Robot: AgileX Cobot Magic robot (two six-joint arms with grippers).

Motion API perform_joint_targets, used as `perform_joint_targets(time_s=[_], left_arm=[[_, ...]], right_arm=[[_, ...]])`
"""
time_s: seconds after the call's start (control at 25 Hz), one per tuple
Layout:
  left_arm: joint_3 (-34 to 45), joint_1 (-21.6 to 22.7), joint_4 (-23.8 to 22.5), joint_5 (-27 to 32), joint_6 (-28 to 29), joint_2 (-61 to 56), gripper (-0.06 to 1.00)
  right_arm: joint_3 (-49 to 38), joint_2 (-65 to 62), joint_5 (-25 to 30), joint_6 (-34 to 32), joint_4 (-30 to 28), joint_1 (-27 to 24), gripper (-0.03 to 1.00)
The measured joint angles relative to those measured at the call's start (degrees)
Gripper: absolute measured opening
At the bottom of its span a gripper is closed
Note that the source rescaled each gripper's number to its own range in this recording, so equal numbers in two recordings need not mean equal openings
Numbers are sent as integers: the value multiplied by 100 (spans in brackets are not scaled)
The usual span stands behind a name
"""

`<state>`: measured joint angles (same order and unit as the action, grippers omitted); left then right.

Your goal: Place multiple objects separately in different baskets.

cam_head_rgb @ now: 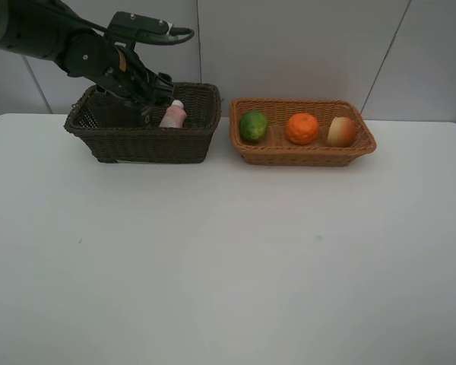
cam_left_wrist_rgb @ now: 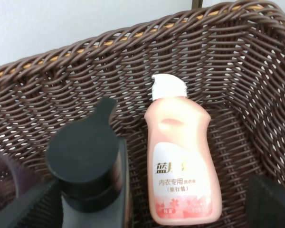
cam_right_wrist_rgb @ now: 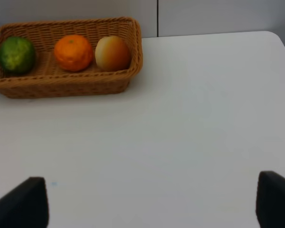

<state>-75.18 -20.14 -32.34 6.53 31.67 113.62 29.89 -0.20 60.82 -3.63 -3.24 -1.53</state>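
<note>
On the white table (cam_head_rgb: 213, 266) stand two woven baskets side by side near the back edge. The deep dark brown wicker basket (cam_head_rgb: 140, 144) sits at about 11 o'clock of the table in the high view, and the shallower light orange-brown wicker basket (cam_head_rgb: 304, 152) at about 1 o'clock, just beside it.

The left gripper (cam_head_rgb: 148, 103) reaches down into the dark basket. In its wrist view the two black fingers (cam_left_wrist_rgb: 275, 199) stand wide apart, released, and grasp nothing. Between them lie a pink bottle with a white cap (cam_left_wrist_rgb: 183, 161) and a dark pump bottle with a black pump head (cam_left_wrist_rgb: 92, 166), side by side on the basket's bottom. The pink bottle touches neither finger. A dim mauve rim shows at the edge of this view, too little to name.

In the light basket three fruits rest in one row: a green lime (cam_head_rgb: 253, 125) at 9 o'clock, an orange (cam_head_rgb: 302, 128) in the middle, and a red-yellow peach-like fruit (cam_head_rgb: 341, 131) at 3 o'clock.

The right gripper (cam_right_wrist_rgb: 152, 202) hangs over bare table with its fingers spread, holding nothing.
</note>
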Motion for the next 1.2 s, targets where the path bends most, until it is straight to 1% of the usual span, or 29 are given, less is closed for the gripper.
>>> perform_joint_targets(time_s=[0.2,0.32,0.4,0.44,0.48,0.64,0.72,0.76,0.84,1.04,1.12,1.2], left_arm=[[0,0,2,72,-76,-210,100],[0,0,214,481,-87,-498,100],[0,0,579,883,-229,-742,100],[0,0,815,1156,-446,-886,100],[0,0,1045,1455,-776,-1036,100],[0,130,2362,2693,-2325,-1633,100],[37,261,2894,3182,-2690,-1961,100],[119,356,3035,3359,-2785,-2166,100],[425,603,3166,3585,-2834,-2597,100],[1471,1306,3158,4004,-2946,-4076,100],[1877,1483,3158,4165,-3044,-4729,100],[2174,1530,3181,4392,-3092,-5459,100]], right_arm=[[0,0,0,0,0,0,84],[0,0,0,0,0,0,84],[0,0,0,0,0,0,84],[0,0,0,0,0,0,84],[0,0,0,0,0,0,84],[0,0,0,0,0,0,84],[0,0,0,0,0,0,84],[0,0,0,0,0,0,84],[0,0,0,0,0,0,84],[0,0,0,0,0,0,84],[0,0,0,0,0,0,84],[0,0,0,0,0,0,84]])
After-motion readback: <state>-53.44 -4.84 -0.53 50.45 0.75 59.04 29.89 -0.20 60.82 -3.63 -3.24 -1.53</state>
